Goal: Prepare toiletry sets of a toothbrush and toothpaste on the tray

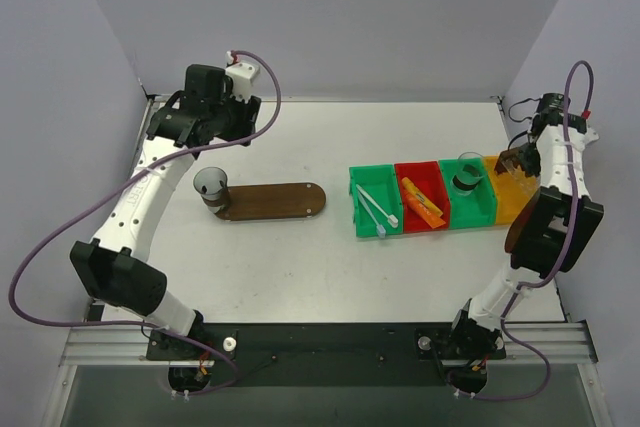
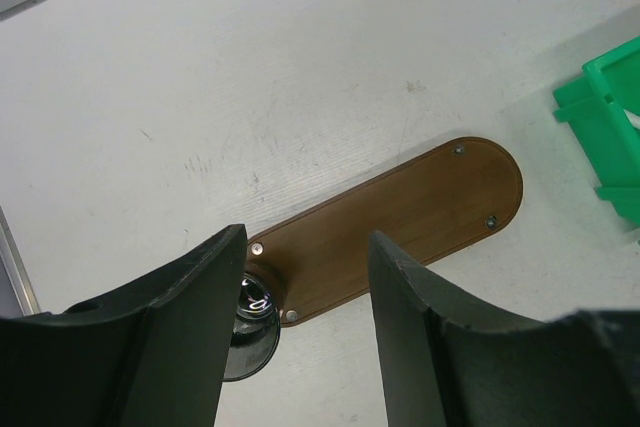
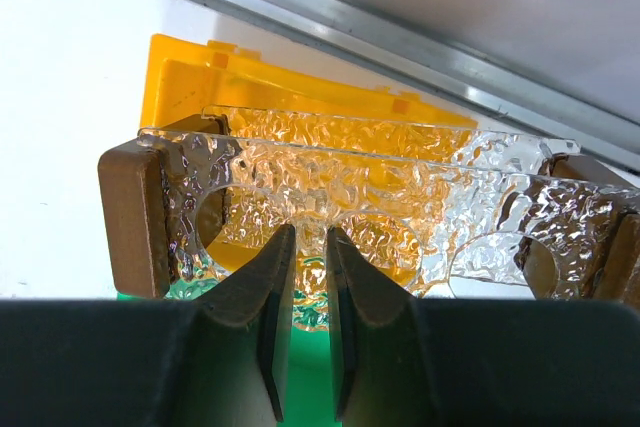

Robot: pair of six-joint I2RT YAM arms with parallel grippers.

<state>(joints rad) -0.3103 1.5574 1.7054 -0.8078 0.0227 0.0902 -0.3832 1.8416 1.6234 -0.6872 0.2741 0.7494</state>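
The dark brown oval tray (image 1: 275, 201) lies left of centre, a clear cup (image 1: 211, 185) standing on its left end. My left gripper (image 2: 305, 237) hangs open above that end, with the tray (image 2: 400, 212) and cup (image 2: 245, 332) below it and nothing between the fingers. White toothbrushes (image 1: 375, 209) lie in a green bin, and orange toothpaste tubes (image 1: 422, 202) lie in the red bin. At the far right my right gripper (image 3: 308, 237) is closed on the thin bridge between two holes of a clear textured holder (image 3: 350, 182) with brown wooden ends.
A row of bins stands right of centre: green (image 1: 362, 187), red (image 1: 410, 169), green with another clear cup (image 1: 469, 172), and yellow (image 1: 510, 202). The yellow bin (image 3: 200, 72) sits under the holder. A corner of the green bin (image 2: 610, 127) shows in the left wrist view.
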